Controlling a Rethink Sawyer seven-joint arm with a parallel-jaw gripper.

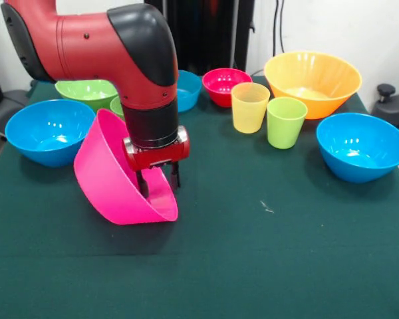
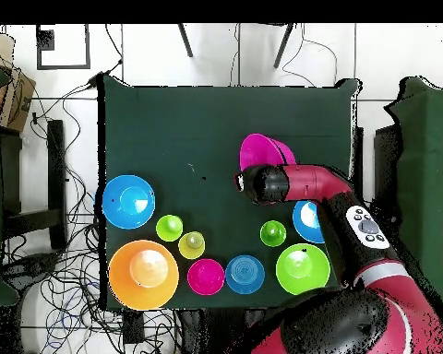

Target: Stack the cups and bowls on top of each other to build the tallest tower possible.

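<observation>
The gripper is open astride the rim of the pink bowl, one finger inside the wall and one outside, as far as the front view shows. The bowl is tipped steeply on its side: its lower rim touches the counter just below the gripper, and its rounded bottom bulges away from the gripper toward the blue bowl on that side of the front view. Its mouth faces up and toward the gripper, so its axis lies slanted, nearer to flat than upright (the overhead view confirms it, showing the bowl as a narrow oval poking out from under the wrist).

That tilt is what the coming move turns on. For the bowl to serve as a base, its axis must come back to vertical, which I judge calls for the gripper to close and the wrist to rotate while the grip holds, then lower until the bottom sits flat. Letting go while tilted would likely leave the bowl rocking or rolling.

Everything else stands apart from the gripper. Beyond it, toward the robot's pedestal, are a green bowl, a second blue bowl partly hidden behind the arm, and a small red bowl. Off to the other side from the pink bowl stand the yellow-orange cup and a lime cup, touching or nearly so, with the orange bowl behind them and another blue bowl farther out. Another green cup shows only partly in the front view, close beside the arm. No tower stands yet.
</observation>
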